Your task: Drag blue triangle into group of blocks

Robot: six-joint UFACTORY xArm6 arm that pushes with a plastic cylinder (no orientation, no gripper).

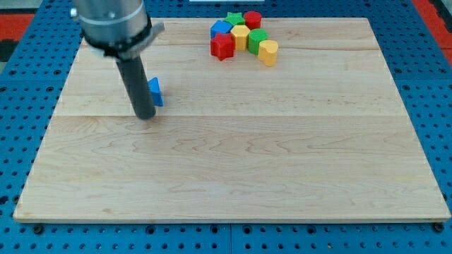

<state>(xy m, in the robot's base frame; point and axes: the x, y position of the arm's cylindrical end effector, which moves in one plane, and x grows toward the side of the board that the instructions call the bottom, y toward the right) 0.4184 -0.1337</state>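
A blue triangle (156, 92) lies on the wooden board (233, 162) at the view's upper left, partly hidden by my rod. My tip (145, 116) rests on the board just left of and below it, touching or nearly touching. A group of blocks sits at the view's top, right of centre: a blue block (220, 29), a green star (234, 18), a red cylinder (253, 19), a yellow block (240, 36), a red block (222, 46), a green block (257, 40) and a yellow heart (268, 51).
The board sits on a blue perforated table (21, 106). The arm's grey body (113, 25) hangs over the board's upper left corner.
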